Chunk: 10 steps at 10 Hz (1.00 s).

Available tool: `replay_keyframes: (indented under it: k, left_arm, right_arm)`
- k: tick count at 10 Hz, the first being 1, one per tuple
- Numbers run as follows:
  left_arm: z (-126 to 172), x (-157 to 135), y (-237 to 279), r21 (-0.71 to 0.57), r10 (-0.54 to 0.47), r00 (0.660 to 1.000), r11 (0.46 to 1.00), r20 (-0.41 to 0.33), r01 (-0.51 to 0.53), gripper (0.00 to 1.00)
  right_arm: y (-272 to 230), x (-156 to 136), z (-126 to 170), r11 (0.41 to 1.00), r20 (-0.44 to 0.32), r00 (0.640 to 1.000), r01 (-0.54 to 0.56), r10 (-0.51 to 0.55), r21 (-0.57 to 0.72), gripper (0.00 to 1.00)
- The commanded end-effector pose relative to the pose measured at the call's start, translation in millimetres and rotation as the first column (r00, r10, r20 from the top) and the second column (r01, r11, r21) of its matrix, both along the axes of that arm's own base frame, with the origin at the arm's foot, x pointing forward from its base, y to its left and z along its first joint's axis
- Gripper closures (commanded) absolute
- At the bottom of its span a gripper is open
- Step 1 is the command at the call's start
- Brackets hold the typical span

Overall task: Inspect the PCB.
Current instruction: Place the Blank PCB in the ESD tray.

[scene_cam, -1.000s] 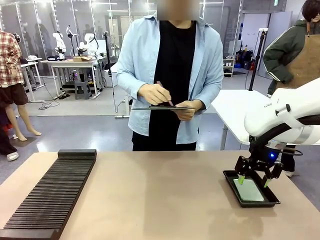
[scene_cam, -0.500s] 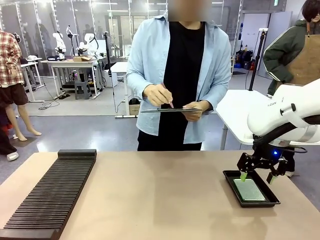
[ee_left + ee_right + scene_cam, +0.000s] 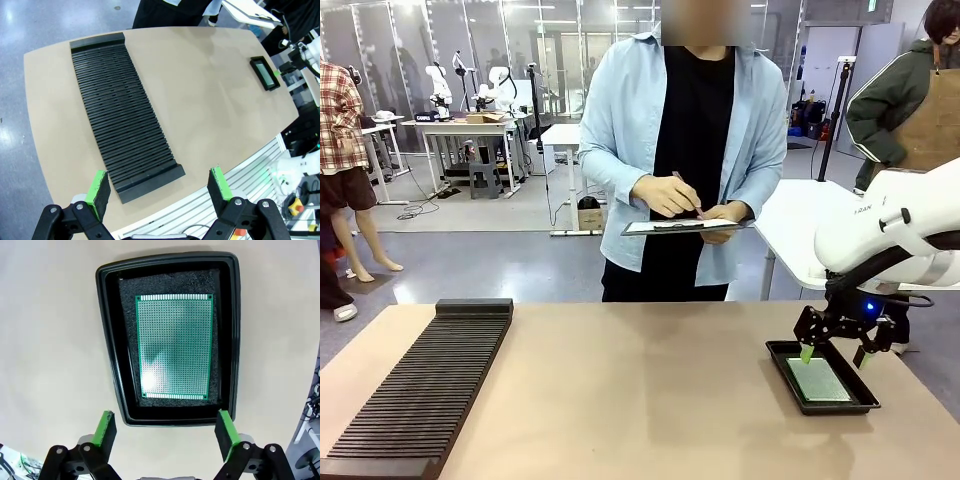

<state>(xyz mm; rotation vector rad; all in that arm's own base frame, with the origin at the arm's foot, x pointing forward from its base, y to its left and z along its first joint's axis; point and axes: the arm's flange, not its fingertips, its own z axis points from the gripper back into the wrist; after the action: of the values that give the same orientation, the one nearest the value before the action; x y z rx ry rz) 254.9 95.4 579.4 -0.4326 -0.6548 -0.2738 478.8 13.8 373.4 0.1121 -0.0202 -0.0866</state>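
The PCB (image 3: 175,346) lies flat on dark foam inside a shallow black tray (image 3: 109,340), at the centre of the right wrist frame and at the lower right of the front frame. The right gripper (image 3: 835,352) hovers just above the tray's far end, fingers spread, holding nothing. The left gripper (image 3: 157,189) is spread too, high over the tan surface (image 3: 210,100) and a long ribbed black rack (image 3: 120,110). A person (image 3: 685,150) at upper centre writes on a clipboard (image 3: 682,227).
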Motion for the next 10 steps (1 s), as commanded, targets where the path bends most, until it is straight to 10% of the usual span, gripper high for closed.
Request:
replay_keyframes:
  k: [1,7,10]
  left_arm:
    - [0,-2,-2,0.01,0.022,1.0,1.0,-0.009,-0.022,0.0]
    - [0,-2,-2,0.01,0.022,1.0,1.0,-0.009,-0.022,0.0]
    - [0,-2,-2,0.01,0.022,1.0,1.0,-0.009,-0.022,0.0]
  right_arm:
    - [0,0,1,1.0,0.004,1.0,-0.012,0.012,0.002,0.0]
    - [0,0,0,1.0,0.0,1.0,0.0,0.0,0.0,0.0]
    - [-5,-29,80,0.996,0.052,0.997,-0.057,0.054,0.066,0.0]
